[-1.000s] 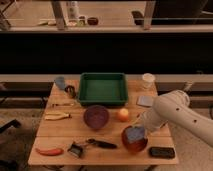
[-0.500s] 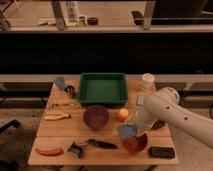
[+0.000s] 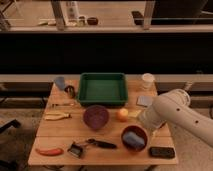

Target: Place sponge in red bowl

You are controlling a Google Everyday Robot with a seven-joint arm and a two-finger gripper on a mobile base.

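The sponge (image 3: 132, 138) lies inside the red bowl (image 3: 134, 139) — gripper (image 3: 145, 121) just above its rim, open and empty; withdraw vertically, avoiding the rim.

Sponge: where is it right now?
The sponge lies inside the red bowl at the table's front right, with the gripper just above-right of it.

A light wooden bench (image 3: 55, 132) stands on grey floor (image 3: 17, 145) before a dark low wall (image 3: 100, 52) under metal railings (image 3: 60, 15), the claw (image 3: 144, 125) over its right side.
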